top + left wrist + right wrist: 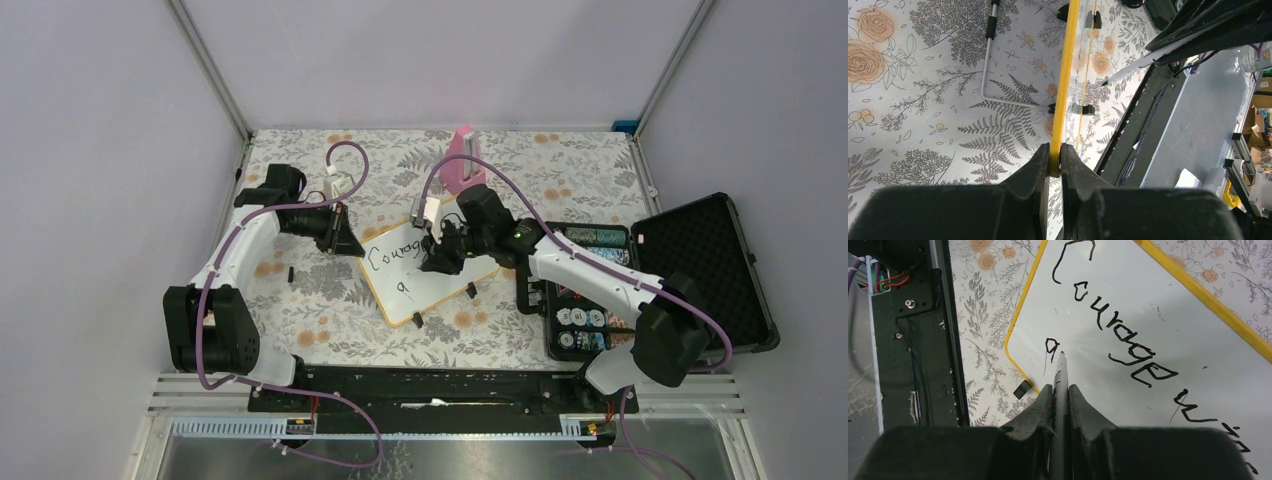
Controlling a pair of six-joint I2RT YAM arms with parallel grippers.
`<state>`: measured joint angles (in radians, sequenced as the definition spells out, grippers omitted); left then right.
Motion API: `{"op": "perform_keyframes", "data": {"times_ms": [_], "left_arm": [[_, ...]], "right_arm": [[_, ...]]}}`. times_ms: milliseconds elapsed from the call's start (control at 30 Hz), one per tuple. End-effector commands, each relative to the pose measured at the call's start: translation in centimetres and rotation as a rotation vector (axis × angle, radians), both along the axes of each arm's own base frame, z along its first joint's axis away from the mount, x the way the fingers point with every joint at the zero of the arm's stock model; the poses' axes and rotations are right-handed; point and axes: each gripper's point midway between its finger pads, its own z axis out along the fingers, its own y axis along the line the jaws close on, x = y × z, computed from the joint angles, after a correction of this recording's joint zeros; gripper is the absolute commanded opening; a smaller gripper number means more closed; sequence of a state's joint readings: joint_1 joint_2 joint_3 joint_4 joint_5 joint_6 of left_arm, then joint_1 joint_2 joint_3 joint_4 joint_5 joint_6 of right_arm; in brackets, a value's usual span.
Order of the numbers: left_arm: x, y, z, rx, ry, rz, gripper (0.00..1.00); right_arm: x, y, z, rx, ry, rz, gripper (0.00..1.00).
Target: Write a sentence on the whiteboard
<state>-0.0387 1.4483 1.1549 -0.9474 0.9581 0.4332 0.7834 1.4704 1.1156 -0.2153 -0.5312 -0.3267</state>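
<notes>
Floral-print cloth (330,300), matte, pale with orange roses and grey ferns, spread over the tabletop; hard black case (700,260) lying open at the right edge, lid lined with dimpled foam; whiteboard (432,292) propped up at a tilt at mid-table, turned at an angle, glossy white face, thin yellow-orange rim (1066,75), rounded corners, small black feet (417,321) on the near edge.

Left arm reaching forward from its base, elbow raised, wrist turned right toward the board's left side; right arm stretched leftward across the case, wrist angled down over the board's centre.

Left gripper (1055,150) clenched on the whiteboard, black pads pinching the rim edge-on; right gripper (1060,390) clamped on a marker (1060,385), slim grey-white barrel running straight out between the fingers, black tip a little off the board surface.

Sentence (1118,335) in black marker, uneven hand, slanting across the face: "Courage" complete on the first line, followed by "win" running out of the right wrist view; small lone "a" (1050,347) starting the second line, just beside the marker tip.
</notes>
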Motion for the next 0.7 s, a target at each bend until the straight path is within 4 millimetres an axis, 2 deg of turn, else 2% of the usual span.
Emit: {"op": "perform_keyframes", "data": {"times_ms": [0, 367, 667], "left_arm": [[1.2, 0.2, -0.2, 0.036, -0.076, -0.011, 0.00], [1.2, 0.2, -0.3, 0.040, -0.075, -0.013, 0.00], [1.3, 0.2, -0.4, 0.040, -0.074, -0.013, 0.00]], "right_arm": [[1.7, 1.0, 1.8, 0.045, -0.047, -0.034, 0.00], [2.3, 1.1, -0.1, 0.017, -0.036, -0.044, 0.00], [1.4, 1.0, -2.3, -0.021, -0.006, -0.017, 0.00]]}}
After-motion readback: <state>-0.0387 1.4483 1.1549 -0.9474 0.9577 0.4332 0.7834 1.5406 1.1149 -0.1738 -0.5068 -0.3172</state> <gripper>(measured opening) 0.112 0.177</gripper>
